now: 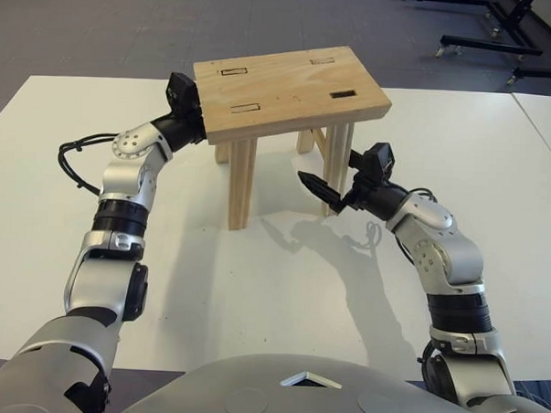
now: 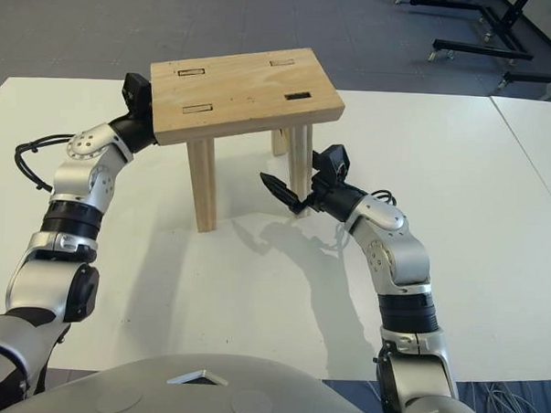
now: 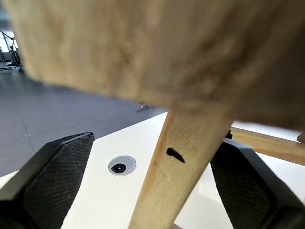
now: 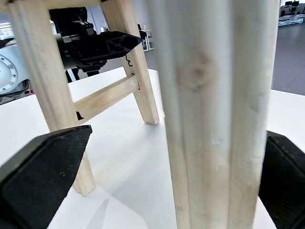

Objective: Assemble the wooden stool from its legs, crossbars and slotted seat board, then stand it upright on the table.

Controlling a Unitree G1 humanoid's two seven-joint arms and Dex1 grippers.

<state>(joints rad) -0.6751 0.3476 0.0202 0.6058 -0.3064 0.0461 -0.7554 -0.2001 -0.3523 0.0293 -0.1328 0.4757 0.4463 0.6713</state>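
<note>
As stool (image 1: 290, 93) looks stiff and light, hold is best taken on legs (image 1: 242, 182); left gripper (image 1: 190, 119), right gripper (image 1: 324, 195) seen wide open around legs, nothing held.

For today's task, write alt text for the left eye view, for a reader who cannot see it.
An assembled wooden stool stands upright on a white table. The left gripper sits at the stool's left end, just under the seat edge. The right gripper, fingers open, is at the front right leg.
</note>
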